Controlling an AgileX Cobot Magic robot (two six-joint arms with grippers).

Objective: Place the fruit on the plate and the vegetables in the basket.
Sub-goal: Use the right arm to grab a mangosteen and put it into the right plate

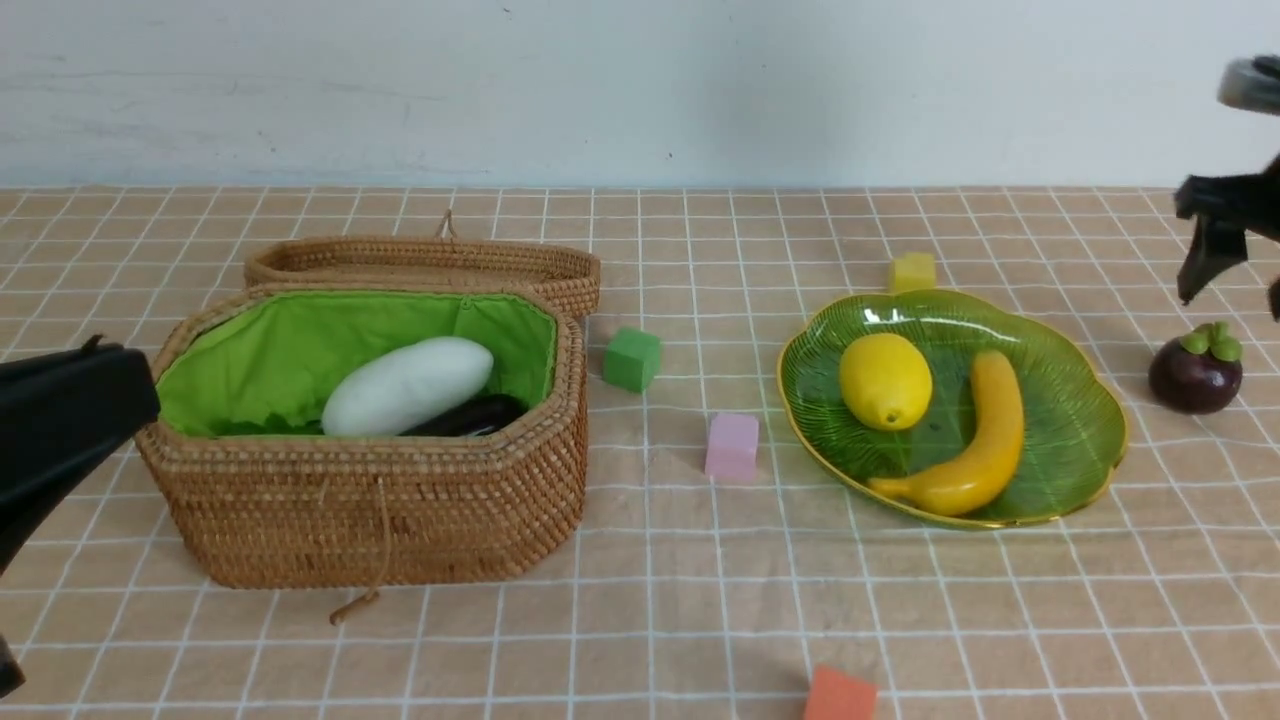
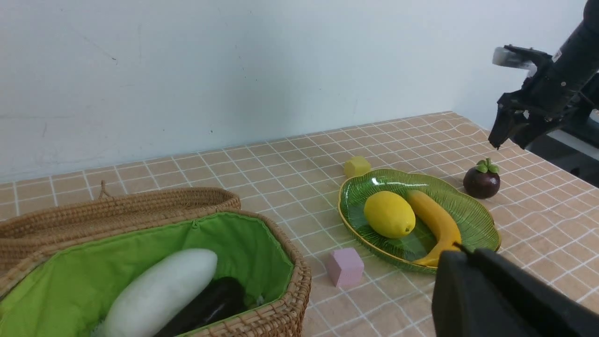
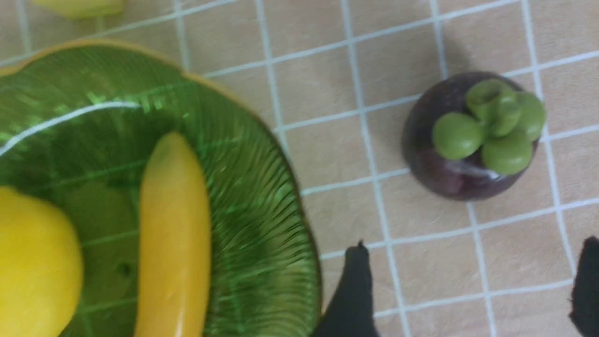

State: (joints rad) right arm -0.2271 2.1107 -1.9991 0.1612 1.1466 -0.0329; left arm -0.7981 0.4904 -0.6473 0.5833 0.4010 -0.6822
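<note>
Tan woven wicker basket (image 1: 380, 510) with bright green fabric lining stands on the left of the beige tiled tablecloth (image 1: 640, 620). Its woven lid (image 1: 430, 262) lies open behind it. Inside are a large white oval radish (image 1: 408, 385) and a dark purple eggplant (image 1: 475, 415) lying against the radish on the near side.

Shallow translucent green glass plate (image 1: 1080, 440), ribbed with a gold rim, sits right of centre. It holds a round yellow lemon (image 1: 885, 380) and a curved yellow banana (image 1: 985, 440), side by side.

Dark purple mangosteen (image 1: 1195, 372) with green cap sits upright on the cloth, near the plate's right side and apart from it.

Right gripper (image 3: 470, 288): black fingers spread wide, empty, hanging above the cloth close to the mangosteen. The fruit lies ahead of the fingertips, not between them.

Left gripper (image 1: 120, 395): fingers pressed together, nothing held, raised at the basket's left end.

Small cubes:
- Green cube (image 1: 631, 358) lies between basket and plate.
- Pink cube (image 1: 732, 447) is near the plate's left rim.
- Yellow cube (image 1: 912, 272) is just behind the plate.
- Orange cube (image 1: 838, 695) is at the near edge.
</note>
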